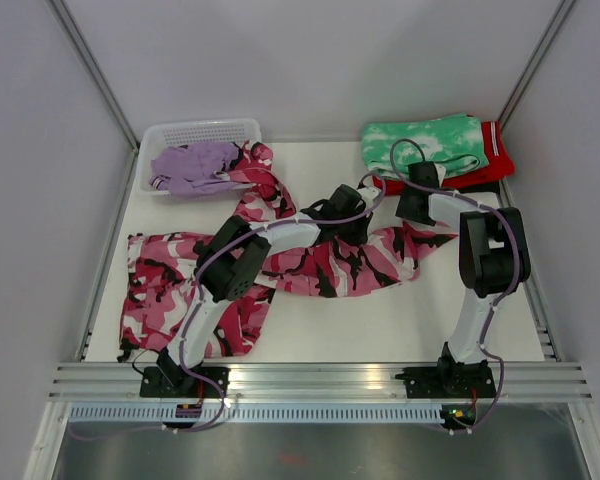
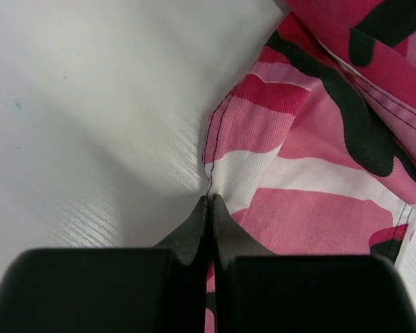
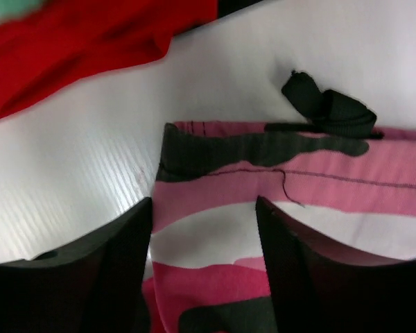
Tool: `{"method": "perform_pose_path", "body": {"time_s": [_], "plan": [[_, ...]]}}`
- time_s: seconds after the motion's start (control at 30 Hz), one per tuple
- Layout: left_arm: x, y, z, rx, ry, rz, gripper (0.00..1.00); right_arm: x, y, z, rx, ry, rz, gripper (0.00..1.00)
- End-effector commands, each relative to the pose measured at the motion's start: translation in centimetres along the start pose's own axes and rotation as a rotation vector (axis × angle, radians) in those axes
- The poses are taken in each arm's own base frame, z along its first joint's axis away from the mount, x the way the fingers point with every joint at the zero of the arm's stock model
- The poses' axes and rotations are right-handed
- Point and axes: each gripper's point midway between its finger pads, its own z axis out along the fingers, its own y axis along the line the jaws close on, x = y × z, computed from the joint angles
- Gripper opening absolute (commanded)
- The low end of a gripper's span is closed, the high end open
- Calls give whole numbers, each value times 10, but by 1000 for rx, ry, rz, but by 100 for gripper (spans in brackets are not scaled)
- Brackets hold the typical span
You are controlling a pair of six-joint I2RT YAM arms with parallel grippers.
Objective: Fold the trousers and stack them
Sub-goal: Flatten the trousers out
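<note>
I see left gripper (image 2: 209, 202) pinched fully shut on seam edge of pink, white and black camouflage fabric trousers (image 1: 320, 268). Right gripper (image 3: 203, 202) has jaws partly apart, straddling hem end of same pair, no grip on it. Camo pair lies spread across white table (image 1: 330, 335). Plain lilac soft trousers (image 1: 188, 165) sit heaped in white plastic basket (image 1: 210, 128), far left.

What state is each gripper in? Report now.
Left gripper: shut on the edge of the camouflage trousers.
Right gripper: open, astride the same trousers' end.
</note>
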Motion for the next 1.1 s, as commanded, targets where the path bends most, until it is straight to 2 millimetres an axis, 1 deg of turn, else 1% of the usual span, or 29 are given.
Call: {"method": "perform_pose_path", "body": {"time_s": [0.0,0.1,0.13,0.17,0.2,0.27,0.3,0.33,0.37,0.4,0.43,0.47,0.5,0.53,0.57,0.6,0.63,0.67,0.7,0.73,0.77,0.8,0.83,0.87,0.93,0.97,1.0,1.03,1.07], "plan": [[24,-2,-7,5,74,-41,2,-10,7,13,13,-10,-29,63],[27,3,-8,-17,83,-39,2,-1,-1,19,53,12,-40,43],[25,3,-9,-22,84,-36,2,2,-5,16,70,19,-44,21],[24,3,-10,-28,84,-27,2,7,-13,13,99,25,-41,6],[22,7,-11,-49,80,-26,2,-7,-22,-3,136,-24,-24,0],[15,8,-13,-57,71,-10,2,-2,-38,-21,170,-50,2,0],[14,14,-13,-82,77,-13,2,-25,-45,-52,170,-140,51,0],[14,16,-12,-89,84,-12,2,-30,-53,-66,172,-178,85,0],[8,16,-10,-91,79,-14,2,-19,-64,-76,191,-182,122,0],[8,20,-11,-101,90,-23,2,-21,-71,-91,194,-216,154,0],[7,21,-11,-103,92,-28,2,-35,-84,-126,200,-312,216,0],[-4,21,-12,-104,77,-30,2,-14,-97,-132,236,-310,242,0],[-4,23,-13,-111,88,-36,2,-18,-108,-162,220,-391,361,2],[-9,23,-15,-111,81,-36,2,-9,-119,-172,240,-421,422,6],[-20,21,-18,-109,61,-31,2,20,-127,-168,249,-392,445,7],[-25,18,-21,-101,50,-31,2,21,-128,-184,188,-444,504,9],[-29,16,-22,-92,44,-30,2,34,-121,-184,128,-419,554,16],[-36,12,-23,-77,33,-28,2,60,-123,-176,126,-372,579,21],[-38,9,-23,-60,31,-29,2,66,-121,-181,84,-374,626,29],[-39,8,-23,-53,31,-29,2,82,-120,-178,72,-332,661,44],[-41,7,-24,-50,30,-27,2,97,-114,-175,42,-279,661,53],[-41,5,-25,-48,35,-25,3,103,-113,-178,28,-260,658,67],[-45,5,-29,-50,36,-27,8,105,-113,-182,23,-252,647,72],[-39,5,-34,-59,71,-42,14,95,-114,-191,20,-274,646,75],[-52,-1,-55,-65,62,-54,47,82,-120,-205,46,-300,617,82],[-49,-4,-64,-72,77,-73,59,59,-120,-222,30,-354,583,83],[-55,-3,-74,-87,63,-81,70,48,-122,-226,52,-370,557,84],[-64,-7,-97,-95,33,-86,90,37,-122,-232,56,-385,535,85],[-69,-2,-108,-129,5,-102,97,16,-116,-242,45,-398,494,86]]}}
